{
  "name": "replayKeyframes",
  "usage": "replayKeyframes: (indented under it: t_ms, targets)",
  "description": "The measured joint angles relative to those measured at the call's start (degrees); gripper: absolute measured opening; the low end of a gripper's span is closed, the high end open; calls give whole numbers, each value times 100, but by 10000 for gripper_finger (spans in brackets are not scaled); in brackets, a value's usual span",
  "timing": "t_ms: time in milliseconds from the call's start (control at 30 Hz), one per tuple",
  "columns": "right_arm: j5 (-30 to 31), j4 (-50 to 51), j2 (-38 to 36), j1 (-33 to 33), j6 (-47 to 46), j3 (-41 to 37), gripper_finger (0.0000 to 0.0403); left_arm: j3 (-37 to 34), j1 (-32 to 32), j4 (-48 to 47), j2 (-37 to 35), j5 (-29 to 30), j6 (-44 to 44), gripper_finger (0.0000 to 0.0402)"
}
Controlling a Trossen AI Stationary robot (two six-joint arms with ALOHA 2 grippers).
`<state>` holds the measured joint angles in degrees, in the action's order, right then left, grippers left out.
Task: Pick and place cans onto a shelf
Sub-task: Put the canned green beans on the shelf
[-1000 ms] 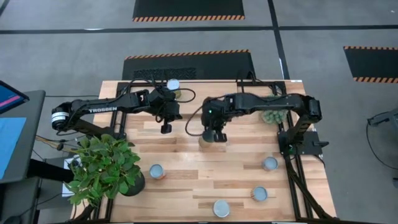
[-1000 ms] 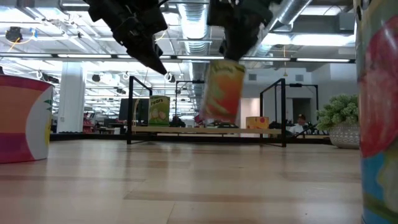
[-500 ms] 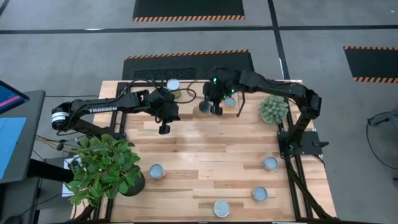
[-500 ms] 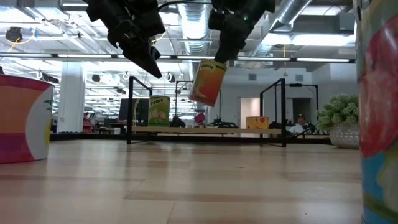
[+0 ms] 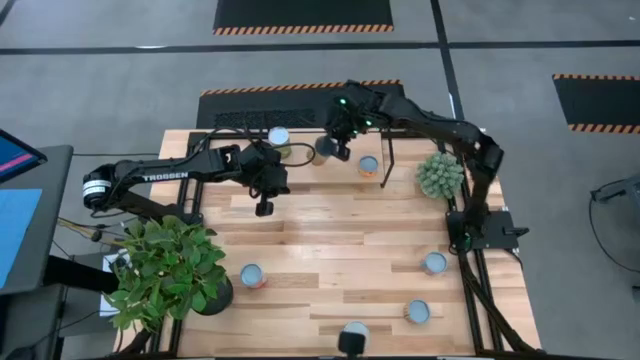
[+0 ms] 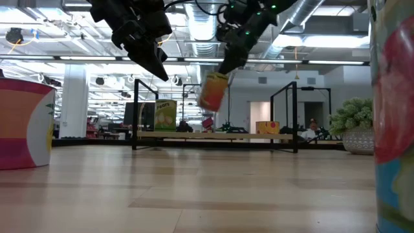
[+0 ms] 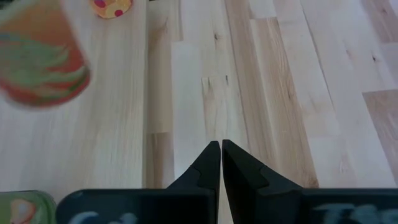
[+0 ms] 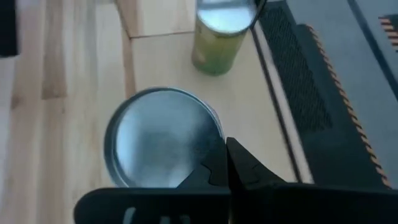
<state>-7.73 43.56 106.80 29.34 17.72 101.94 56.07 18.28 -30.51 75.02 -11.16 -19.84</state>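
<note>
My right gripper (image 5: 336, 150) is shut on an orange-and-green can (image 6: 212, 90) with a silvery top (image 8: 163, 137). It holds the can in the air over the low wooden shelf (image 6: 246, 135) at the table's far edge. A green can (image 5: 278, 135) and an orange can (image 5: 368, 165) stand upright on the shelf. My left gripper (image 5: 265, 208) hovers shut with nothing in it over the table, left of the held can and nearer the table's front. My right gripper pinches the can's top rim (image 8: 214, 146) between its two fingers, at one side of the lid. The fingers slant down from above. The can hangs tilted below them, lifted clear of the table and the shelf.
Several more cans stand on the near half of the table (image 5: 252, 275) (image 5: 434, 263) (image 5: 417, 311). A leafy plant (image 5: 165, 270) fills the near left corner. A small succulent (image 5: 440, 175) stands at the far right, beside the shelf.
My right gripper has carried the can from the table's middle toward the far edge and a little up. It has turned on the way and stayed shut on the can. The can now hangs tilted over the shelf.
</note>
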Motion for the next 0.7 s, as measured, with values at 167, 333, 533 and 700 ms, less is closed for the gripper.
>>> replayKeyframes:
  t_ms: [167,333,533,700]
  targets:
    - [8,771,840,15,190,1375,1,0,-82,-2,0,-9,-2,6]
    - [0,1680,1650,74,231,2669,1,0,-195,-70,0,-9,0,6]
    - [9,2006,2264,80,320,3278,1,0,-302,-85,0,-6,0,6]
    - [-2,1924,2433,100,336,3258,1,0,-325,-93,0,-2,4,6]
